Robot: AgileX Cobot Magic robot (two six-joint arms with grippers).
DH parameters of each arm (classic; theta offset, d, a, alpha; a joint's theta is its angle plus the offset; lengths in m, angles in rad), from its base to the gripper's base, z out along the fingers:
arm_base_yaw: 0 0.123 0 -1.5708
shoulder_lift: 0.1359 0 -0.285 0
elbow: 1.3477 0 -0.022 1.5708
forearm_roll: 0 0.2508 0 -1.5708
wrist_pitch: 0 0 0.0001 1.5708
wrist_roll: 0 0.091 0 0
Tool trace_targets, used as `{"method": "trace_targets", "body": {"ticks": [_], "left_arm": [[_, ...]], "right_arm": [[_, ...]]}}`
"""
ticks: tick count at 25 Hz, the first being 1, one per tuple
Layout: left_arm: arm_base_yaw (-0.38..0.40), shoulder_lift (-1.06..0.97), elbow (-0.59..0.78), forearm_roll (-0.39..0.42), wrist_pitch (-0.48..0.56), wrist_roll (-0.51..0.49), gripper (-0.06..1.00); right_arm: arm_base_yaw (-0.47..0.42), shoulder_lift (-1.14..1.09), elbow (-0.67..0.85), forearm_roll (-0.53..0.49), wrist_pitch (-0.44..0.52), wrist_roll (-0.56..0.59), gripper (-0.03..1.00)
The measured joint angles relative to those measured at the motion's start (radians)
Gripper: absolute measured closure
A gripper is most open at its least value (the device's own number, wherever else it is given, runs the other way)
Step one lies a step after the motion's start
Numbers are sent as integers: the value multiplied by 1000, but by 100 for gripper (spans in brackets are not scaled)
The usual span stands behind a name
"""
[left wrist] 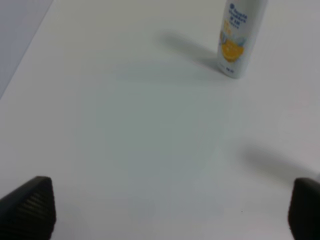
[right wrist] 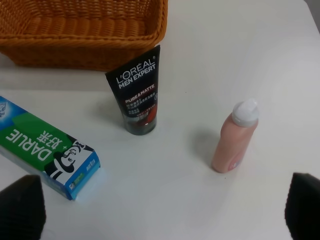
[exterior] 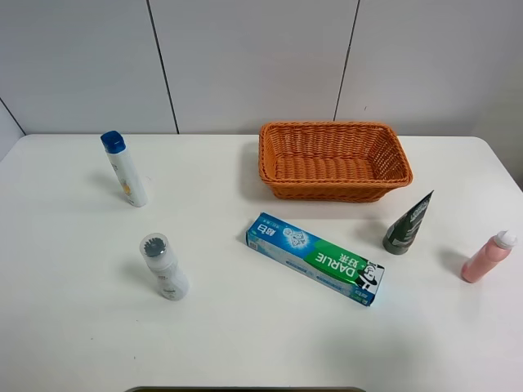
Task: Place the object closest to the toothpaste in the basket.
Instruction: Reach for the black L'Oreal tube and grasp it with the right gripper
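Black-tipped, the right claw (right wrist: 161, 212) hangs wide open, empty, above the table (right wrist: 280, 75); just ahead the dark tube (right wrist: 138, 92) stands cap-down between toothpaste (right wrist: 40, 145) and pink bottle (right wrist: 235, 137), near the basket (right wrist: 85, 50). The left claw (left wrist: 165, 210) gapes empty too.

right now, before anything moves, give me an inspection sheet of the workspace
Surface: white table, no spills or marks seen.
Job's things: toothpaste box lying flat in the middle; dark tube standing on its cap to its right, the nearest loose item; wicker basket behind them, nothing seen inside.
Clutter: pink bottle far right; blue-capped bottle and grey-capped bottle on the left, all upright.
Grippers: left gripper and right gripper both with jaws wide apart, holding nothing, above the table.
Cables: nothing seen.
Surroundings: white panelled wall behind the table.
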Motion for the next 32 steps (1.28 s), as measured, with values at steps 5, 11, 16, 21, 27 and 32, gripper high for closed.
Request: {"method": "trace_targets", "body": {"ticks": [5,11,16,21,27,32], "left_arm": [[0,0,0,0,0,0,0],[0,0,0,0,0,0,0],[0,0,0,0,0,0,0],[0,0,0,0,0,0,0],[0,0,0,0,0,0,0],[0,0,0,0,0,0,0]], "right_arm": [[0,0,0,0,0,0,-2],[0,0,0,0,0,0,-2],[0,0,0,0,0,0,-2],[0,0,0,0,0,0,-2],[0,0,-4,-13,-2,9,-2],[0,80,-141,-41,3,61,-2]]}}
